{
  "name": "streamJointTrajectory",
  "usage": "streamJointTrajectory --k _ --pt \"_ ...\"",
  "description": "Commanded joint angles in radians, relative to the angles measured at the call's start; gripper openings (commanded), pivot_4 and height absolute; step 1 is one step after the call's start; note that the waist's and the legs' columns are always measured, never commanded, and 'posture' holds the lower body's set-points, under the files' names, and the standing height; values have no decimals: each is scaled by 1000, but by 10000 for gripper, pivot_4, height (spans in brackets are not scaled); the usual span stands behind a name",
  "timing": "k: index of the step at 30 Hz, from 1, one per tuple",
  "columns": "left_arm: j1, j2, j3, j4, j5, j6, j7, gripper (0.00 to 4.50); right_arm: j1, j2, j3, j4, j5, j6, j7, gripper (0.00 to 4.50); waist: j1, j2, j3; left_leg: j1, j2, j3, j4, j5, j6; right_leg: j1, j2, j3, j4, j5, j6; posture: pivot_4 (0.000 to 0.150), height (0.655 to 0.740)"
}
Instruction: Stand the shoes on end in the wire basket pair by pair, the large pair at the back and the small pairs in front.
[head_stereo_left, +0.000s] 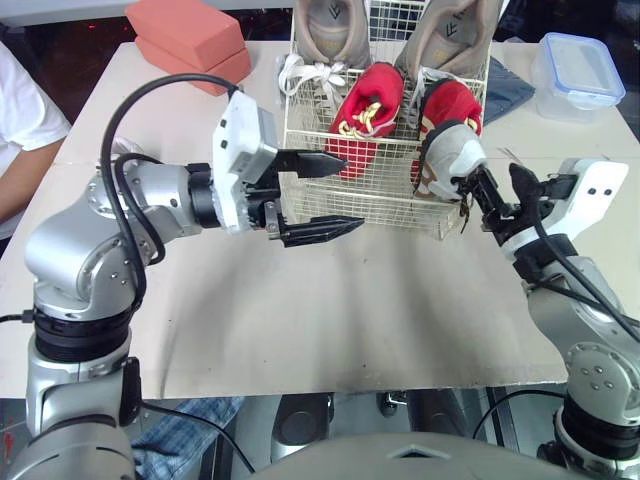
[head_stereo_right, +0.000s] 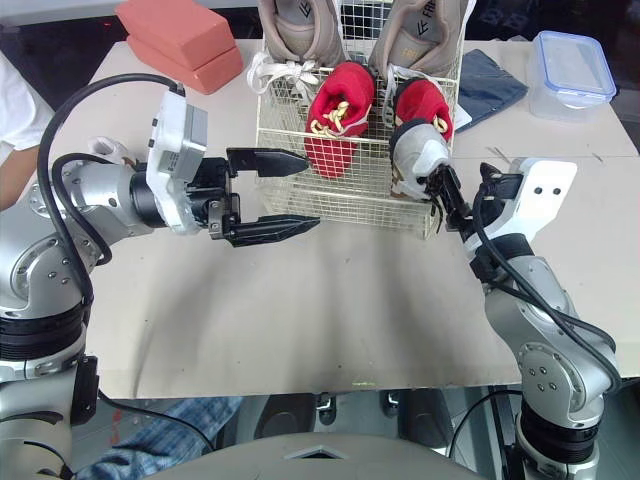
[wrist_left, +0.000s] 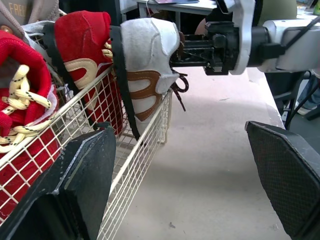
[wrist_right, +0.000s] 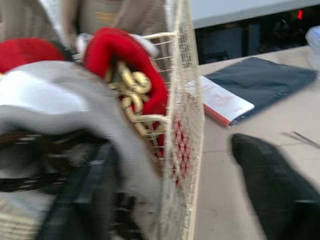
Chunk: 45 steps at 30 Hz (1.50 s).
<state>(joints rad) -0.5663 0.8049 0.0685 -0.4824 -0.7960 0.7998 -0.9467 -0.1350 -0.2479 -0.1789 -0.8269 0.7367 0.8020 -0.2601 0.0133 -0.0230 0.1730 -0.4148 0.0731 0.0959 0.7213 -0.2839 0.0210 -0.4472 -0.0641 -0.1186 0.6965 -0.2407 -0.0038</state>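
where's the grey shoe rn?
Head views: grey shoe at the wire basket's front right corner, just in front of the right-hand red shoe, with the right gripper beside it.

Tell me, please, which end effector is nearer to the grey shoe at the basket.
Right. The right end effector is at the grey shoe; the left end effector hovers apart, before the wire basket's front.

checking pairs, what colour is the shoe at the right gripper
Light grey shoe with brown side stripes and a black band; best in left wrist view.
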Motion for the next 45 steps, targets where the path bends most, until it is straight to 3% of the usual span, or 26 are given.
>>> streamJointTrajectory --k 1,4,10,14,24,35,39,45 --pt "-15 9 8 -5 6 -23 -8 45000 -8 -17 -44 -5 26 19 6 44611 0 0 0 0 0 0 0 0 0 0 0 0 0 0 0 1500 6860" --pt "-14 7 9 -3 12 -27 -11 45000 -8 -59 -77 -1 53 21 51 44611 0 0 0 0 0 0 0 0 0 0 0 0 0 0 0 1500 6860" --pt "-2 14 11 5 29 -40 -23 45000 72 -286 -230 30 206 14 326 44611 3 1 0 -1 -1 -1 -1 0 1 0 0 -1 -1 0 0 1500 6860" --pt "1 14 9 9 35 -47 -27 45000 122 -389 -303 80 219 -5 436 44611 2 1 0 -1 -1 0 -1 -2 4 0 0 0 -1 0 0 1500 6860" --pt "2 18 7 17 48 -57 -41 45000 168 -517 -419 134 247 -114 751 44611 2 0 1 0 -1 0 -1 -2 4 0 0 0 -1 0 0 1500 6860" --pt "81 24 109 101 82 -110 -11 45000 105 -442 -206 27 184 -338 970 44611 1 0 1 0 0 0 -1 -2 3 0 0 0 -1 0 0 1500 6860" --pt "107 51 212 246 143 -201 2 45000 127 -413 -111 -17 188 -355 984 44611 2 0 1 0 0 -1 -1 -1 2 0 0 -1 -1 0 0 1500 6860" --pt "153 100 365 538 236 -385 -6 45000 224 -378 -25 -21 63 -454 1043 44611 3 0 1 0 0 0 -1 -1 2 0 -1 -2 -2 0 0 1500 6860"
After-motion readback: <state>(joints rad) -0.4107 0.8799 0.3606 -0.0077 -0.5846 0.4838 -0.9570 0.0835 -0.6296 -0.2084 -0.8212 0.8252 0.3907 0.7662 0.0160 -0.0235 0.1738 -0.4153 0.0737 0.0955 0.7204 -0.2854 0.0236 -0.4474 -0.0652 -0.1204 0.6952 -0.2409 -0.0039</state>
